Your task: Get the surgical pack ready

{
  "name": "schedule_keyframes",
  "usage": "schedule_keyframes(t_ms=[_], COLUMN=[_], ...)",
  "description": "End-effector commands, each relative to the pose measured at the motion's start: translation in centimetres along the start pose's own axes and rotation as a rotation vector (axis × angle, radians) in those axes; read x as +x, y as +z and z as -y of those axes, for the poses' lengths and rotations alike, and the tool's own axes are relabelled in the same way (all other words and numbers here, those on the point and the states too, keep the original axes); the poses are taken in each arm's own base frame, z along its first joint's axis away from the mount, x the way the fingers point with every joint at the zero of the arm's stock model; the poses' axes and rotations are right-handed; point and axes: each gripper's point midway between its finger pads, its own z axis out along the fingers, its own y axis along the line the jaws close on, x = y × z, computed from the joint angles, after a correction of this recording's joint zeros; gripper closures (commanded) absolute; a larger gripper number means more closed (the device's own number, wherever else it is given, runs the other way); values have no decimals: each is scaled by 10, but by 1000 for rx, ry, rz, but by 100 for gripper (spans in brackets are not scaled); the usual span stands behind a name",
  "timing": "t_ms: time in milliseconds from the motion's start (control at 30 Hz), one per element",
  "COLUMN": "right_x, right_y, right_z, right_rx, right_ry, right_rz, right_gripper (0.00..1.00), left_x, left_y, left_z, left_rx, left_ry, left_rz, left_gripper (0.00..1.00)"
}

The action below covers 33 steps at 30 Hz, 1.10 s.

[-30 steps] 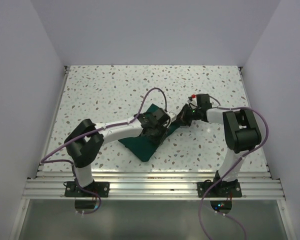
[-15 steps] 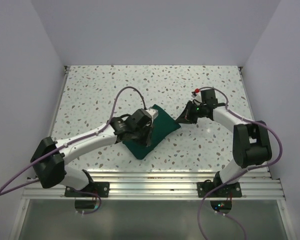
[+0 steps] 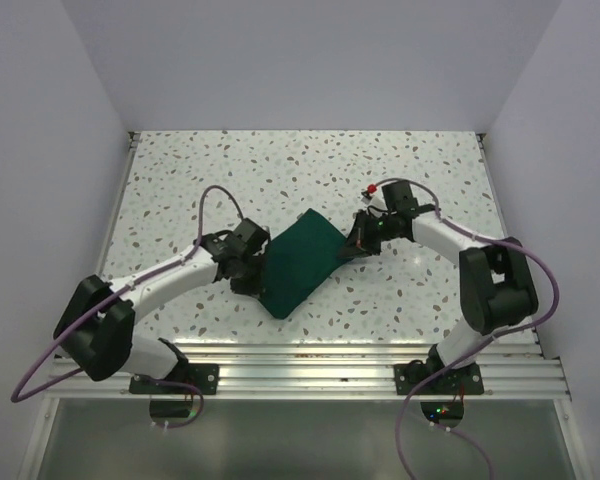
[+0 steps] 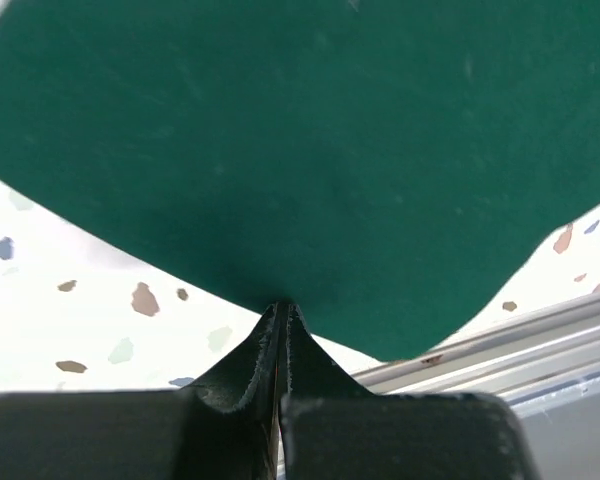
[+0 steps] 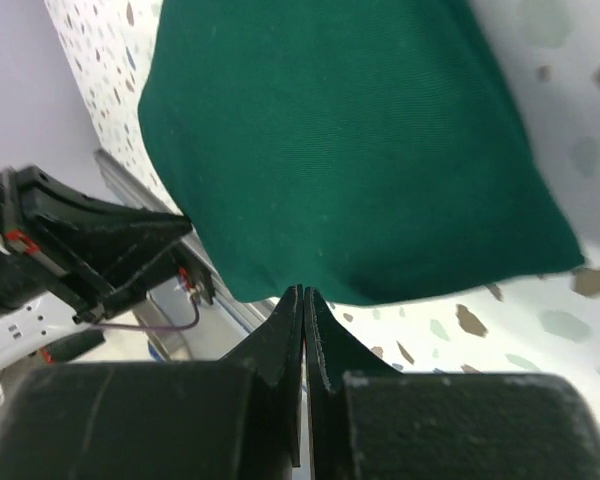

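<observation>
One dark green drape [image 3: 295, 262], folded into a single flat bundle, lies on the speckled tabletop [image 3: 230, 170] between the two arms. The left gripper [image 3: 254, 272] has its fingers [image 4: 250, 365] pressed tightly together, pinching the bundle's left edge. The right gripper [image 3: 346, 249] is likewise clamped, its fingers [image 5: 280, 345] nipping the opposite right edge. Two grippers, one bundle.

Folded dark green cloth drape [image 3: 298, 262] — matt, fine woven texture. White speckled surface [image 3: 230, 180] — smooth, slight sheen. Black fingers [image 4: 242, 372]: matt plastic.
</observation>
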Motion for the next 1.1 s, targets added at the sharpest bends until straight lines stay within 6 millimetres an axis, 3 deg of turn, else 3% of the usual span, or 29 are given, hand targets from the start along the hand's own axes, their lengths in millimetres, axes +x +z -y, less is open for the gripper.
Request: schedule_keyframes(t_ms=[0, 67, 200, 233, 300, 333, 400, 433, 467, 533, 600, 633, 667, 700, 733, 767, 800, 833, 867, 900, 933, 967, 1033, 1067], right_x=[8, 8, 8, 7, 6, 4, 4, 1, 2, 2, 1, -3, 2, 0, 3, 3, -1, 3, 3, 1, 3, 3, 6, 7], right_y=[17, 23, 34, 36, 38, 40, 41, 41, 41, 39, 33, 29, 21, 15, 6, -4, -11, -19, -26, -36, -40, -43, -50, -52], right_z=[-18, -14, -3, 0, 4, 6, 9, 10, 11, 11, 10, 8, 8, 15, 19, 17, 25, 27, 27, 24, 22, 20, 14, 15], right_rx=[-71, -58, -38, -29, -14, -4, 13, 21, 30, 42, 58, 70, 101, 163, 216, 246, 316, 350, 372, 388, 393, 390, 372, 376], right_ry=[-5, 9, 40, 48, 56, 55, 58, 52, 54, 45, 25, -15, -17, -33, -56, -86, -121, -125, -136, -158, -162, -170, -196, -198], right_rz=[-66, -80, -89, -92, -93, -91, -92, -86, -93, -100, -91, -82, -95, -78, -92, -77, -51, -57, -43, -8, 1, 13, 46, 56], right_gripper=[100, 100, 100, 100, 100, 100, 100, 100, 100, 100, 100, 100, 100, 100, 97, 91, 85, 70, 61, 49, 23, 6, 1, 1], left_x=[-12, -22, -39, -57, -67, -91, -107, -131, -136, -156, -159, -150, -149, -133, -127, -127, -111, -109, -111, -105, -107, -116, -113, -125], left_y=[7, 15, 51, 52, 66, 62, 67, 62, 69, 64, 59, 58, 45, 46, 41, 20, 19, 10, -12, -16, -25, -46, -53, -71], left_z=[-6, -13, -27, -22, -23, -13, -11, -5, -8, -7, -7, -11, -9, -16, -18, -16, -24, -26, -22, -24, -26, -20, -17, -9], left_rx=[5, -9, -45, -38, -62, -51, -68, -69, -81, -68, -58, -73, -57, -65, -68, -47, -62, -65, -36, -27, -31, 14, 61, 117], left_ry=[-14, -19, 10, 20, 50, 60, 76, 78, 74, 49, 23, 13, 6, -16, -25, -33, -53, -63, -71, -84, -89, -99, -96, -105], left_rz=[4, -5, -72, -51, -75, -28, -20, 28, 17, 33, 44, 34, 60, 39, 47, 96, 84, 109, 170, 191, 234, 327, 380, 481], left_gripper=[100, 100, 100, 100, 100, 100, 100, 100, 100, 100, 100, 100, 93, 88, 84, 79, 75, 71, 61, 55, 48, 28, 3, 0])
